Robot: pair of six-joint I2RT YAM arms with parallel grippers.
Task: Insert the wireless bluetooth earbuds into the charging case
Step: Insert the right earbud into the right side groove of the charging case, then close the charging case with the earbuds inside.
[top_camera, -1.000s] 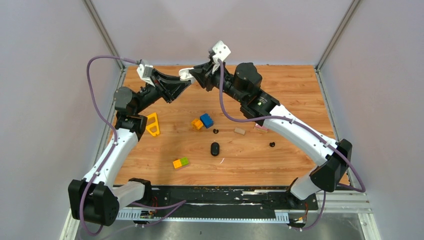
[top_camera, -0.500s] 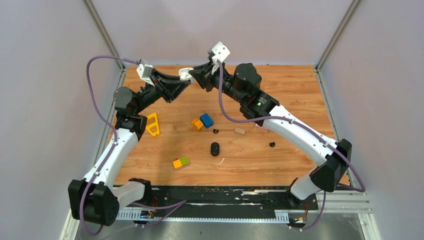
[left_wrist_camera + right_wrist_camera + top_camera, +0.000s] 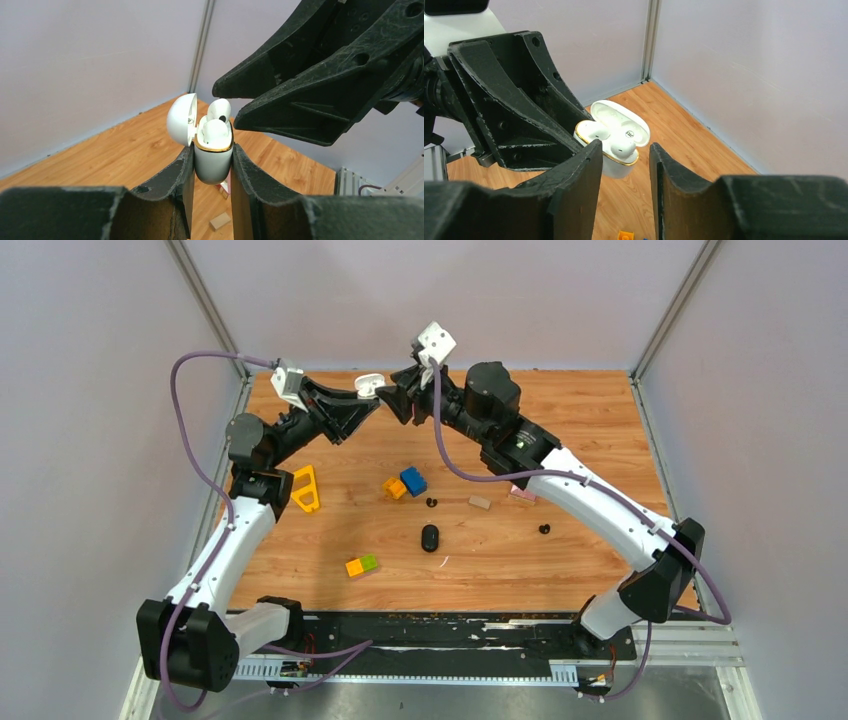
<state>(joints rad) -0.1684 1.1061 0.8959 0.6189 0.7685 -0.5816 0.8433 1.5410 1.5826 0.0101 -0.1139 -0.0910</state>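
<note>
Two white earbuds (image 3: 215,131) sit in the open case (image 3: 212,167) clamped in your left hand (image 3: 212,148); one stands proud. Your right hand (image 3: 625,146), narrowly parted and empty, hovers just beside: a skewed push could flick it out.

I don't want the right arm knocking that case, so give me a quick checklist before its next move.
1. Left gripper clamped on white case: ok.
2. Lid open: ok.
3. Right gripper open and empty: ok.
4. Taller white earbud fully seated in its slot: cannot tell.
5. Black earbuds stowed: not ok, both lie on the table.
</note>
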